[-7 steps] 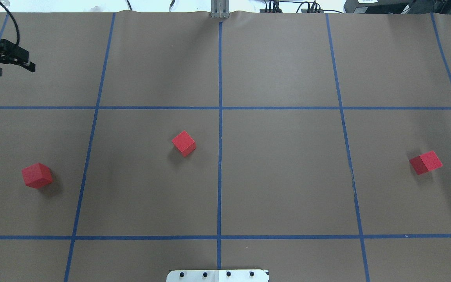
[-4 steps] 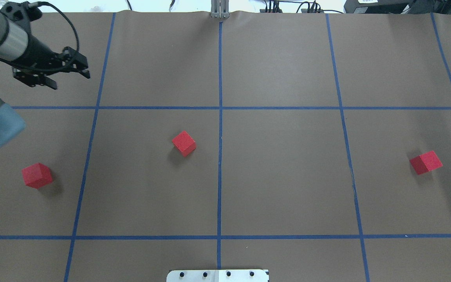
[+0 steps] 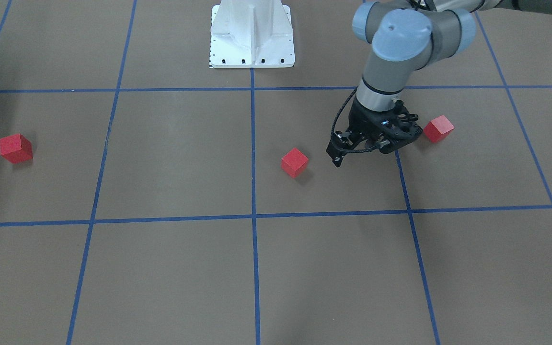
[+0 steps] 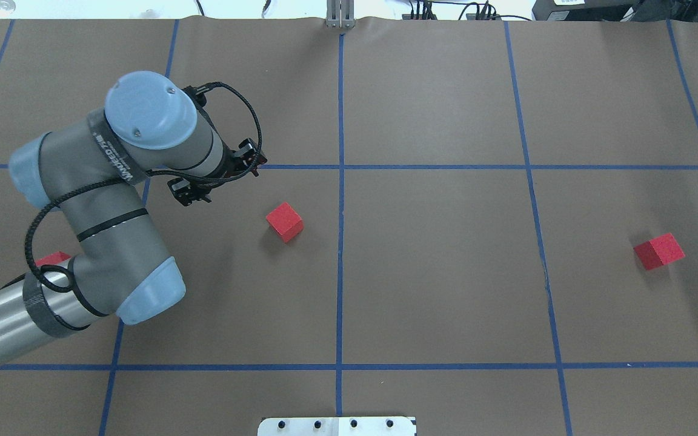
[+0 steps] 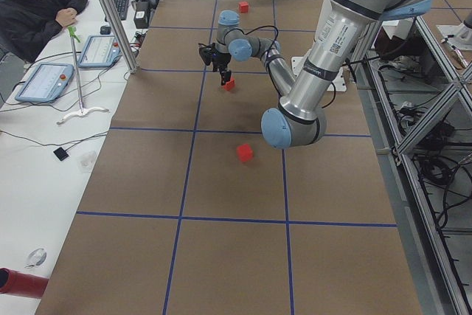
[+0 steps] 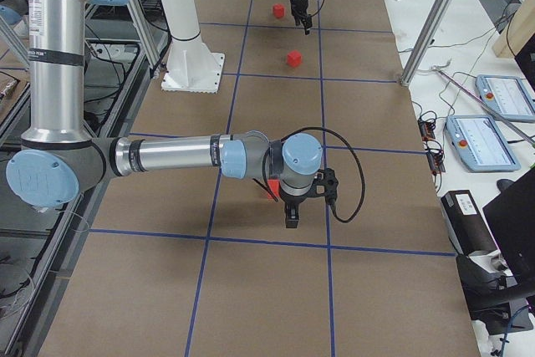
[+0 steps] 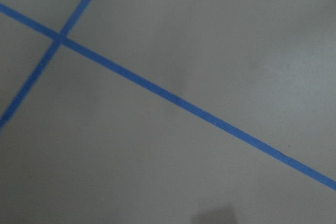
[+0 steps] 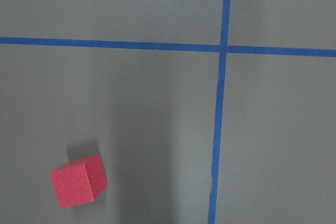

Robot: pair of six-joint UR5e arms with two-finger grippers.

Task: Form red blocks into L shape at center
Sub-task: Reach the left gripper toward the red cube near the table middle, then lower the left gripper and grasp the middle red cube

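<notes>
Three red blocks lie apart on the brown gridded surface. The middle block sits just left of the centre line, nearer to me than the center crossing. The left block is mostly hidden under my left arm in the overhead view. The right block also shows in the right wrist view. My left gripper is open and empty, hovering left of the middle block. My right gripper shows only in the exterior right view, open and empty.
The robot's white base plate stands at the near edge on the centre line. Operators' tablets and a seated person are beyond the far table edge. The left wrist view shows only blue tape lines.
My left arm has swung in from the far left corner toward the middle block. It now covers most of the left block in the overhead view. The blocks have not moved.
</notes>
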